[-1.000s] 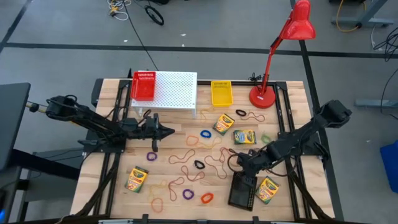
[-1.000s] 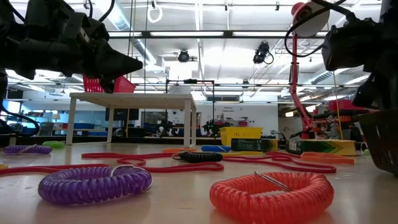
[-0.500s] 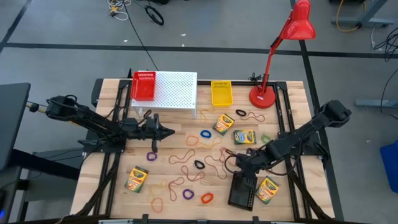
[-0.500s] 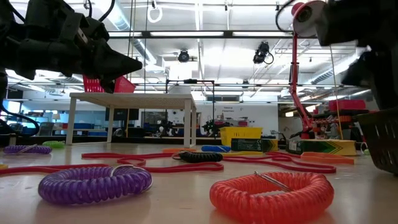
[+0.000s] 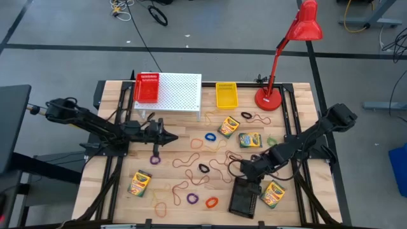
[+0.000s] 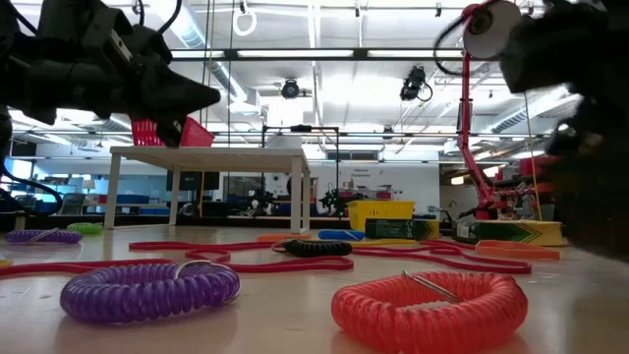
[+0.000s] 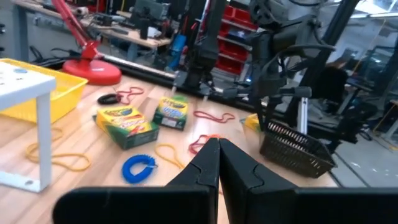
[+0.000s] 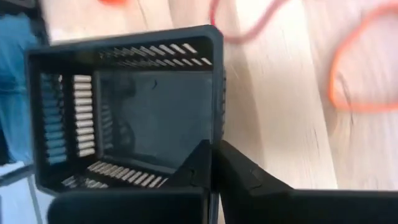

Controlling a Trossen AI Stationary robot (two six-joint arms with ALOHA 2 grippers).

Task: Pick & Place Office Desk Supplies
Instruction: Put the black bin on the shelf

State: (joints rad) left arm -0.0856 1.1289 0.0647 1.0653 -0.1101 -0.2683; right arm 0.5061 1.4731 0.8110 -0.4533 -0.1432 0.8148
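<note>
A black mesh basket (image 5: 241,197) sits at the near right of the table, and my right gripper (image 5: 245,174) is shut on its far end. Crayon boxes (image 5: 227,126) (image 5: 250,140) (image 5: 139,183) (image 5: 273,194), reddish-orange rubber bands (image 5: 191,162) and coiled loops, blue (image 5: 210,137), black (image 5: 203,168) and purple (image 5: 192,199), lie flat on the wood. My left gripper (image 5: 173,137) hovers shut and level above the table's left middle, holding nothing. My right gripper pinches the basket's side wall at its rim (image 8: 217,115), one finger inside the basket and one outside. The fingers slant down from the far right. The basket sits tilted below them; whether its bottom is clear of the table I cannot tell.
A white perforated stand (image 5: 181,95) carries a red basket (image 5: 146,88) at the far left. A yellow basket (image 5: 226,95) and the red lamp's base (image 5: 268,98) stand at the far edge. Orange (image 5: 211,202) and purple loops lie just left of the black basket.
The black basket has slid a little toward the table's near left and turned slightly. It shows blurred in the low view. My right gripper has shifted slightly with it.
</note>
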